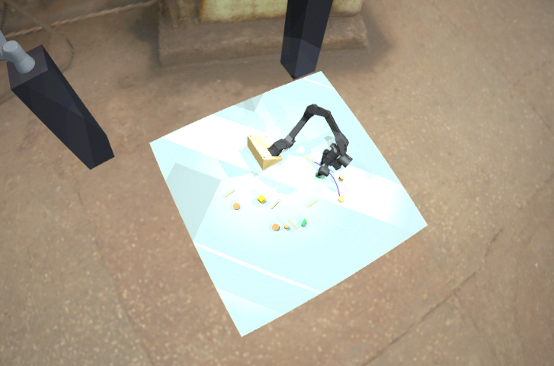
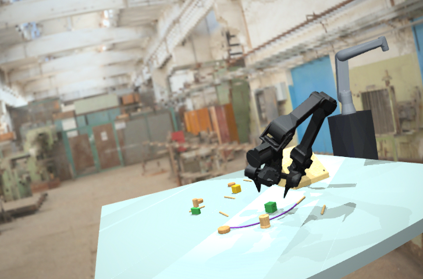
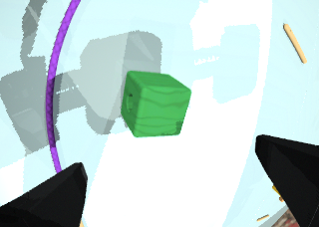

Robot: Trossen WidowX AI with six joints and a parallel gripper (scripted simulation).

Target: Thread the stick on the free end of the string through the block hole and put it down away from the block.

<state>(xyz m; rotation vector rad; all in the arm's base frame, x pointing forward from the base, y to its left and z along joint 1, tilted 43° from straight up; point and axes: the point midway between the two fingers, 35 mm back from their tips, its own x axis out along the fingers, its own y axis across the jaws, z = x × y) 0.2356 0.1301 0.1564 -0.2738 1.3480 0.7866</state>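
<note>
The green wood-grained block (image 1: 318,175) (image 2: 270,207) (image 3: 157,105) stands on the table, with a round hole (image 3: 130,103) in one side. The purple string (image 1: 337,185) (image 2: 244,226) (image 3: 51,103) curves past the block, beside it. One end is at the round wooden button (image 1: 341,198) (image 2: 223,229). The thin stick (image 1: 307,158) (image 2: 301,200) on its other end lies on the table. My gripper (image 2: 272,193) (image 3: 172,159) is wide open and empty, above the table near the block. In the top view the arm hides the fingertips and partly covers the block.
A wooden cylinder (image 1: 341,178) (image 2: 265,221) stands close to the string. A large wooden wedge (image 1: 257,151) (image 2: 317,172) is by the arm's foot. A yellow cube (image 1: 261,198) (image 2: 236,188), a small green piece (image 1: 303,223) (image 2: 195,210), orange discs and several loose sticks lie farther out.
</note>
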